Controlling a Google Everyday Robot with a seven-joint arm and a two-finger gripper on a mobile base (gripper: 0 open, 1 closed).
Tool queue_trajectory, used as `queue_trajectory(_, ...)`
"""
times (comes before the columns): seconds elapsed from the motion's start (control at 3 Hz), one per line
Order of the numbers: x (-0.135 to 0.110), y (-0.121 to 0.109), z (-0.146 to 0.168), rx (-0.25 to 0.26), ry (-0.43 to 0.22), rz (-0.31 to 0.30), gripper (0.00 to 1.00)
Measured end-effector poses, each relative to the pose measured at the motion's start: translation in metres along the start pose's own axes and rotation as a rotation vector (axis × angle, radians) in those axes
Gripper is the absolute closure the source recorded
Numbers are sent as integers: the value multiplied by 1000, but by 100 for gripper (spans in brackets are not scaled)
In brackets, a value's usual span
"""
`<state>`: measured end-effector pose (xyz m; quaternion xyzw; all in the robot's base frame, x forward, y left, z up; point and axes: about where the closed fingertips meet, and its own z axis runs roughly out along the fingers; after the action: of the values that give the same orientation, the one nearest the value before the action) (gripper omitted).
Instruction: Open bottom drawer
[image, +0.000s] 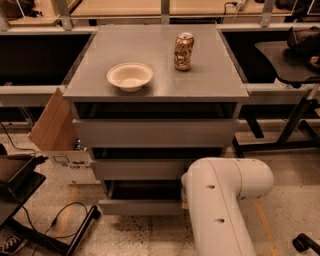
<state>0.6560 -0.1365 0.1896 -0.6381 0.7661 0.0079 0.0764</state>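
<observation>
Low down, the gripper sits hidden behind the white arm (225, 200) at the right end of the bottom drawer (140, 206), so its grip cannot be told.
That drawer juts partly open; well above it, a paper bowl (129, 76) and drink can (183, 51) stand on the cabinet (210, 85).

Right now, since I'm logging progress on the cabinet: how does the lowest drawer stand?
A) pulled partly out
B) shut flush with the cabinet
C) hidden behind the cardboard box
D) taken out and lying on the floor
A: the bottom drawer has its front forward of the cabinet, with a dark gap and its left side wall showing behind it. The gripper is hidden behind the white arm at the drawer's right end.
</observation>
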Motion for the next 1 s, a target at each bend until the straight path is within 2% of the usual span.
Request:
queue_trajectory(0.33,5,19,-6,-20,-1,24,100)
queue_trajectory(0.67,10,36,-23,-22,-23,84,100)
queue_trajectory(1.0,22,79,-32,-71,-16,143,100)
